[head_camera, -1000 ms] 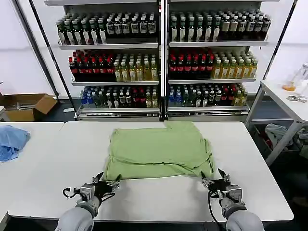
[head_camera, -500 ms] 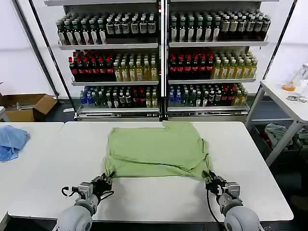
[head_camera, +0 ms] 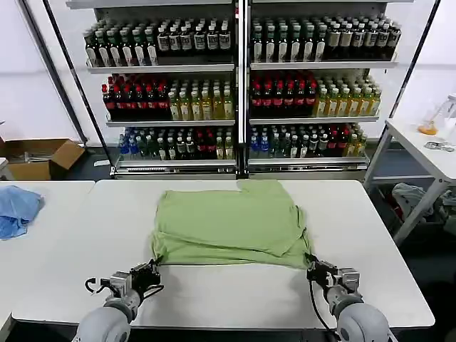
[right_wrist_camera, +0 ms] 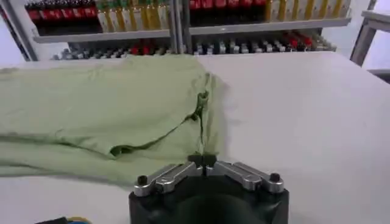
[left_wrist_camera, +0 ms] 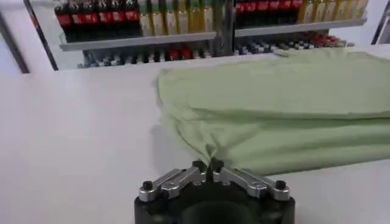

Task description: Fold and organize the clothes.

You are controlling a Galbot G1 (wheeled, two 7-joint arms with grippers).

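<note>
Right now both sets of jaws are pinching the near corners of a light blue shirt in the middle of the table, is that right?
Not quite: the shirt is light green, not light blue. The head view shows the light green shirt mid-table, the left gripper and right gripper shut on its near corners. The light blue cloth lies apart, on the neighbouring table to the robot's left.

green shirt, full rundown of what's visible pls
The green shirt is light green soft knit, folded into a rough rectangle with layered edges, lying flat mid-table. No collar or print shows. The left gripper pinches its near left corner; the right gripper pinches its near right corner, both low over the tabletop.
</note>
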